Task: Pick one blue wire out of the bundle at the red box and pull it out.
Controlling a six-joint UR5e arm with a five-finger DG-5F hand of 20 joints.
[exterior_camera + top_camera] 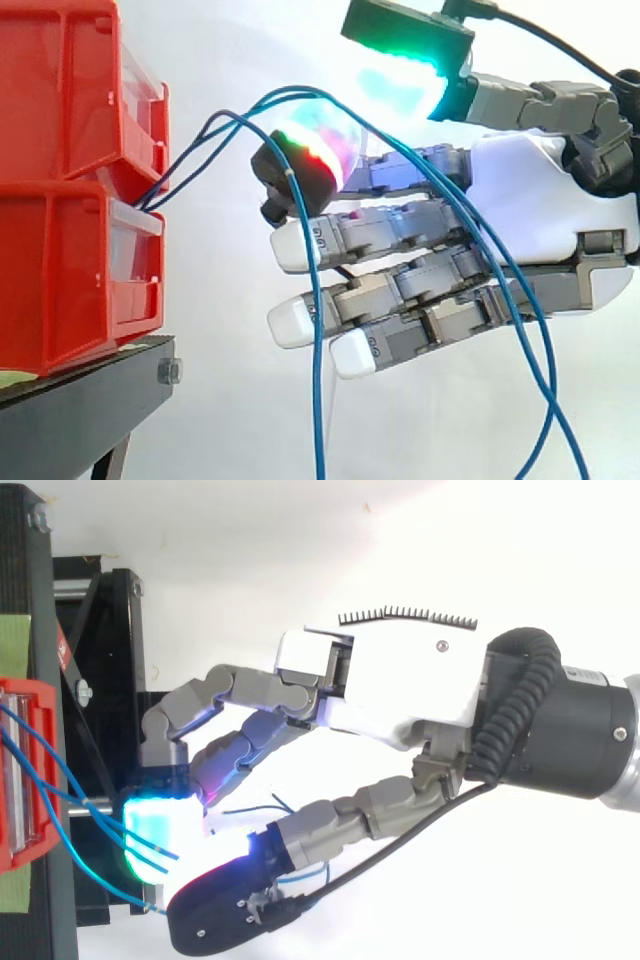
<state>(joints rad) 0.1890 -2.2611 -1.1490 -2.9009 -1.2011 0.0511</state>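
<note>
Robot hand [545,200] enters from right, wrist [570,730] approx. level. Lower fingers [400,290] stretched leftward, slightly spread, tips white. Thumb [410,50] sits above, pad glowing green/cyan. Upper finger bends toward it, pad [315,150] glowing red/green; in the side view the two pads are near but apart.

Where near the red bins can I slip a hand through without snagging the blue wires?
Free: the gap between the lower red bin front and the nearest hanging blue wire, above the black stand; also above the wires' arch, beside the upper red bin. Crowded: from the bins' seam to the hand, and beneath the hand, where wires drape down.
</note>
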